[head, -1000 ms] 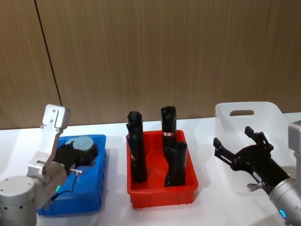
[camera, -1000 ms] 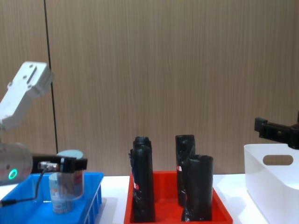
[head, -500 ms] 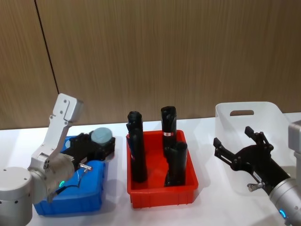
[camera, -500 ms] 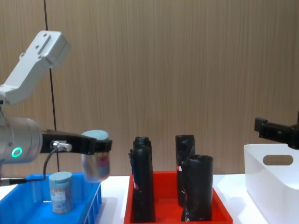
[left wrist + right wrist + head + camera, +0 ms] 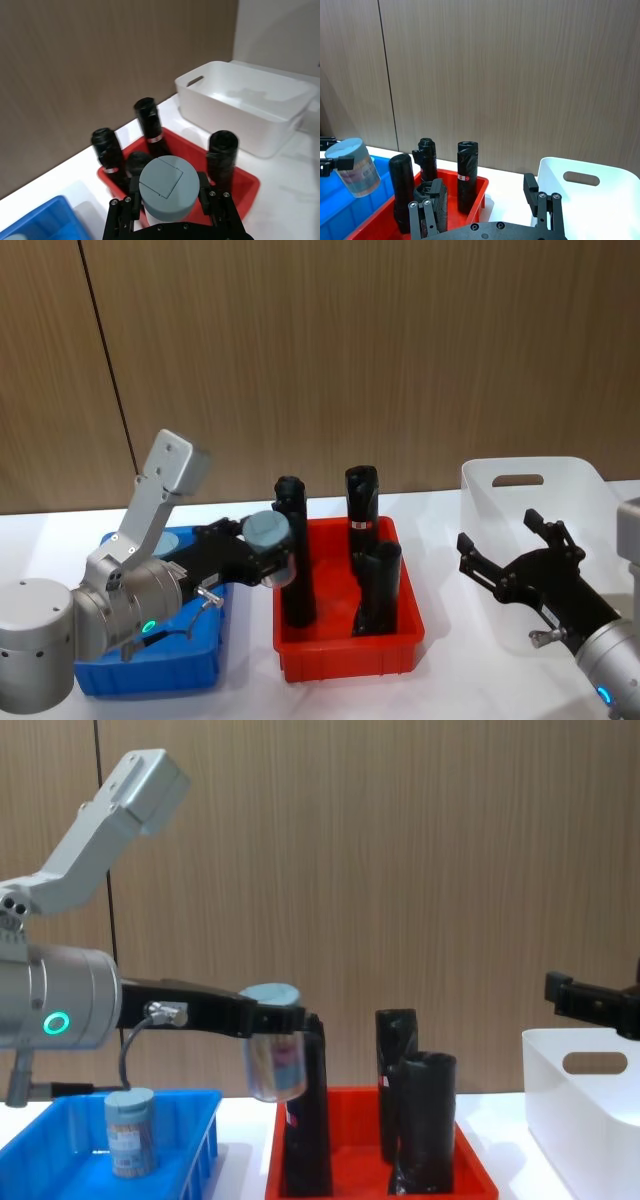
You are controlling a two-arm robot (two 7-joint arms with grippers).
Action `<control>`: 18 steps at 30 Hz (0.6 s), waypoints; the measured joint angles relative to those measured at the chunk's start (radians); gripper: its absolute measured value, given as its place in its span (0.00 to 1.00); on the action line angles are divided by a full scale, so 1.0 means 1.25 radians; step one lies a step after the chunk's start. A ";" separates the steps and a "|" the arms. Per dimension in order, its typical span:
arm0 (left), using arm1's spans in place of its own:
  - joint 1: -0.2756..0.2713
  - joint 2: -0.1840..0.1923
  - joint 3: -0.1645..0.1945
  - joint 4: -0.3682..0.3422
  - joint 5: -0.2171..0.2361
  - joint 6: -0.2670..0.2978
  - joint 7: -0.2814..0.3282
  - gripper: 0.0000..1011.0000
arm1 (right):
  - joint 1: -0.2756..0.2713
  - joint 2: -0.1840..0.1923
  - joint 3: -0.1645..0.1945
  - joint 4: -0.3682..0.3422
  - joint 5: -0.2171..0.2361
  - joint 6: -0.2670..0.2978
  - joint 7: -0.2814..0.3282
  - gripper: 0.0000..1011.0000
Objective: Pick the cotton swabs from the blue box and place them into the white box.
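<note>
My left gripper [image 5: 268, 552] is shut on a cotton swab tub [image 5: 273, 1058], a clear cylinder with a pale blue-grey lid [image 5: 167, 186]. It holds the tub in the air over the left edge of the red tray, tilted a little. A second cotton swab tub [image 5: 130, 1130] stands in the blue box [image 5: 160, 672]. The white box [image 5: 530, 490] sits at the far right. My right gripper [image 5: 498, 532] hovers open in front of the white box, with nothing between its fingers.
A red tray [image 5: 345, 658] stands between the two boxes and holds several tall black tubes [image 5: 292, 560]. The held tub is close to the leftmost tubes. A wooden wall runs behind the white table [image 5: 450, 670].
My left gripper has lifted the tub out of the blue box and carried it to the right, up to the red tray's left edge. The right arm has not moved.
</note>
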 joint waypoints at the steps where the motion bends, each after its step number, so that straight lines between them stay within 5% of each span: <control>1: 0.000 0.000 0.000 0.000 0.000 0.000 0.000 0.66 | 0.000 0.000 0.000 0.000 0.000 0.000 0.000 0.99; 18: -0.041 -0.012 0.024 0.061 -0.014 -0.053 -0.226 0.66 | 0.000 0.000 0.000 0.000 0.000 0.000 0.000 0.99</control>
